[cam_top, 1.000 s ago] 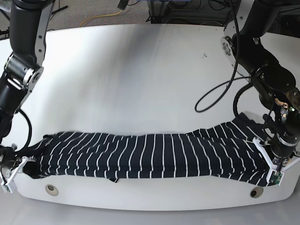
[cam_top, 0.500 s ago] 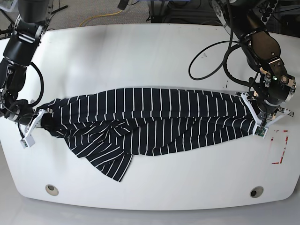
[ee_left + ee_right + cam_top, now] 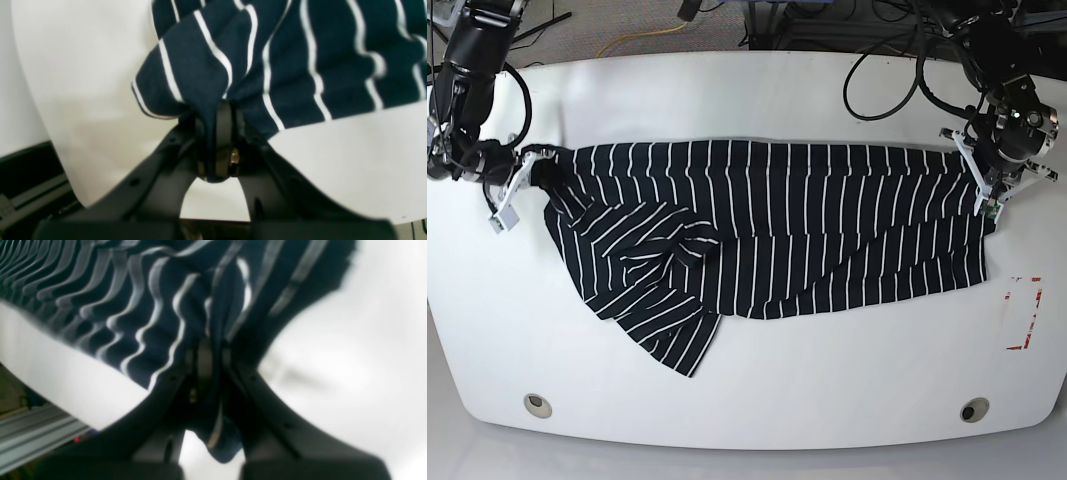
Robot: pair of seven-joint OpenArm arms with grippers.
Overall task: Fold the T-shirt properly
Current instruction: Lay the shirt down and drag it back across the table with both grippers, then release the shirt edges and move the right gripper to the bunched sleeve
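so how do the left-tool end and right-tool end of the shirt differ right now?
In the base view, the T-shirt lies fairly flat with straight stripes at the left tool; at the right tool it is bunched, with a twisted fold and a flap trailing toward the table's near edge. The left-tool end also has an even lower hem; the right-tool end runs diagonally. Shared: both tools are shut on a pinched shirt edge.

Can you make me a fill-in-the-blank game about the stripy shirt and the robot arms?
1. The T-shirt is black with thin ____ stripes.
2. The left tool is ____ on the shirt's cloth.
3. The right tool pinches the shirt's other ____.
4. The shirt lies on a ____ table.

Missing words: white; shut; end; white
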